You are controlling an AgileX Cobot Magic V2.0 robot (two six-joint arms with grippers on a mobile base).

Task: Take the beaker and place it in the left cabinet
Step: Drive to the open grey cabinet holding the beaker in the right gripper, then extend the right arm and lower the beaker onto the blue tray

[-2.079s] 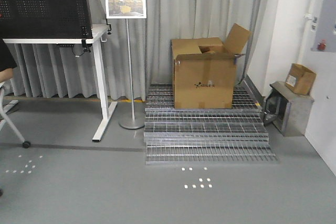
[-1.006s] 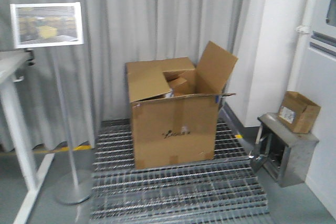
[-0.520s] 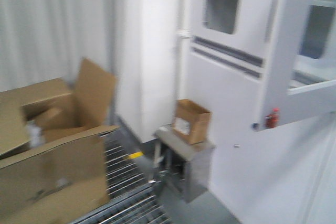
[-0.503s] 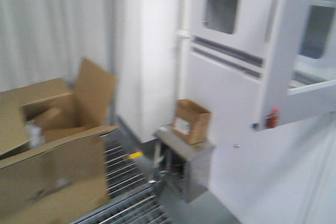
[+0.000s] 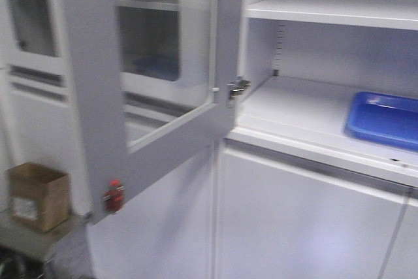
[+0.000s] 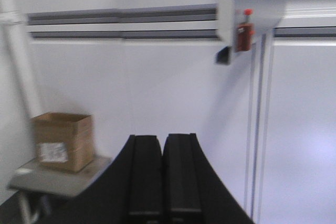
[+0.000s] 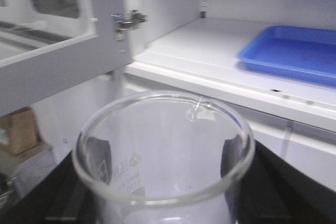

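While the mostly hidden right claw (image 7: 165,156) gripped the beaker (image 7: 131,179) near the left cabinet (image 5: 294,112), the left claw (image 6: 161,177) sat pinched together, empty.

Front view facing left cabinet (image 5: 287,109), right wrist sharing blue tray (image 5: 385,122)

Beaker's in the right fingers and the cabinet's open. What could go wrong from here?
1. The open door juts out beside the left cabinet. The beaker could clip the door's edge or the latch going in.
2. The blue tray takes the shelf's middle. Setting the beaker on its rim might tip it.
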